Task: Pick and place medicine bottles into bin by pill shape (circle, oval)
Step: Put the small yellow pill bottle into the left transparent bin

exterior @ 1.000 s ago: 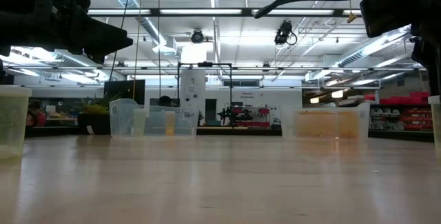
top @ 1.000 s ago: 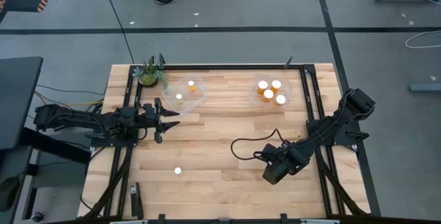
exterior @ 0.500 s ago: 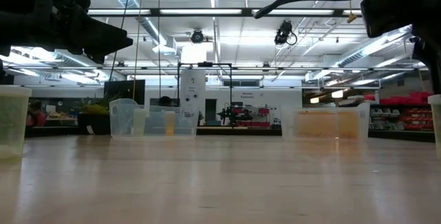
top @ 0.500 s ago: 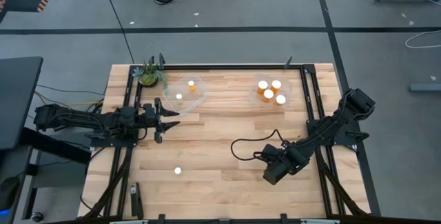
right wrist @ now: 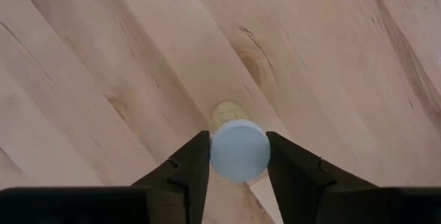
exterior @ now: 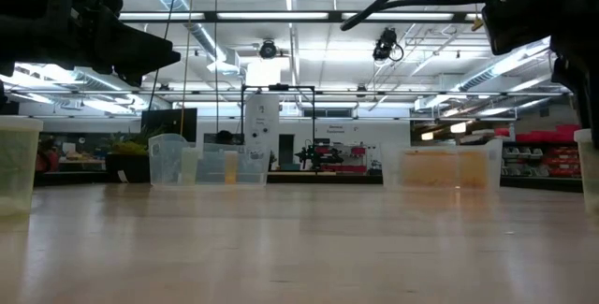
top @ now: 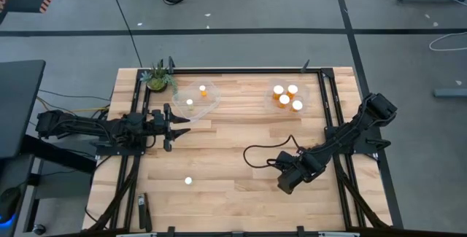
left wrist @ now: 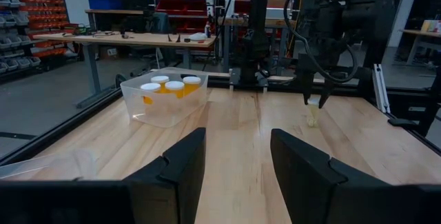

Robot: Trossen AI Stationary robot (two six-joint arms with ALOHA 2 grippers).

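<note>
Pinching a white-capped medicine bottle (right wrist: 239,149) by its cap, the right gripper (right wrist: 238,156) stood over the near right tabletop (top: 233,131); light, rigid and smooth, it looked best gripped at the cap. A lone bottle (top: 188,181) sat near left. The left gripper (left wrist: 238,156) waited with fingers apart, mid-left. Farther off, two clear bins (top: 292,98) held more bottles; pill shapes were unreadable.

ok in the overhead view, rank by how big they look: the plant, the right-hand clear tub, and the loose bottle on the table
1. Right clear tub, holding four white-capped bottles: largest.
2. Plant: somewhat smaller, though its leaves spread wide.
3. Loose bottle: by far the smallest, just a white cap from above.
</note>
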